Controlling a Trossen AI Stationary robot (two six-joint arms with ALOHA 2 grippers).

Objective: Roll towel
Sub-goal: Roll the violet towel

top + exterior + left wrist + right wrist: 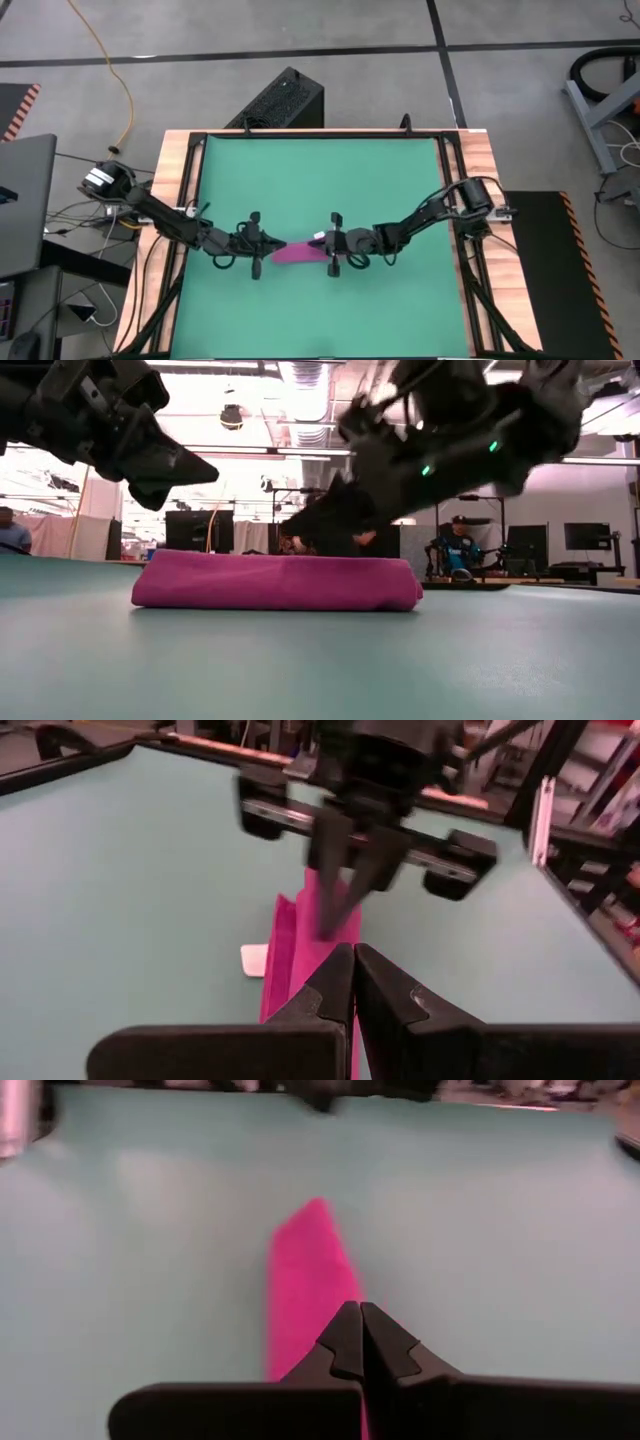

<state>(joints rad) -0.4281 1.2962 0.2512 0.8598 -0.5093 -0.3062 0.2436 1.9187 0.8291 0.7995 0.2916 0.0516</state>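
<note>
The towel (296,251) lies on the green mat (320,180) toward its near side, folded into a narrow flat strip. Its long axis runs across the bench (178,150) from my left arm to my right, tilted slightly in the high view, with one end toward each pincer. A small white tag (254,960) sticks out from one long edge. In the low view the strip lies flat, a soft layered band.

My left pincer (256,246) is at the towel's left end, fingers pressed together and holding nothing. My right pincer (333,246) is at the right end, also pressed together and holding nothing.

The mat covers the bench inside a black frame with wooden edges. Beyond it lie grey floor, a yellow cable (112,70), and a workshop where a person (458,548) sits by monitors.
</note>
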